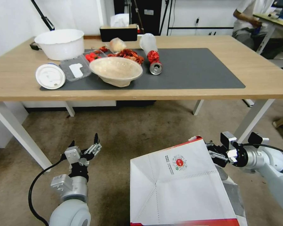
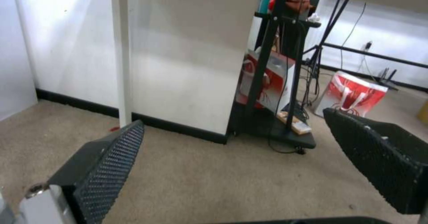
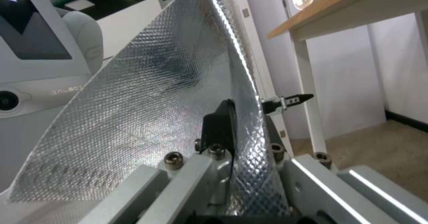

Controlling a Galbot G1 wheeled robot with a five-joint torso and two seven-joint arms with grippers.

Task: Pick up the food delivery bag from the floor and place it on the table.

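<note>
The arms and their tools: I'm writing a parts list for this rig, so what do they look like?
Both arms are silver-white with rounded joint housings and a black cable looping alongside each. The left tool has a silver metal base and two black fingers; its pads are flat with a fine dimpled grid. The right tool carries black blocks and white fittings on silver metal.

- My left arm [image 1: 70, 201] is silver-grey metal ending in a rounded white joint, with a black cable looping out beside it.
- My left jaws [image 1: 85, 146] are black fingers on a pale metal block; their pads [image 2: 107, 170] carry a fine dotted grip texture.
- My right arm [image 1: 267, 163] is silver and white, with black housings and a black cable.
- My right jaws [image 3: 240, 130] sit on brushed metal brackets with dark hex screws.
</note>
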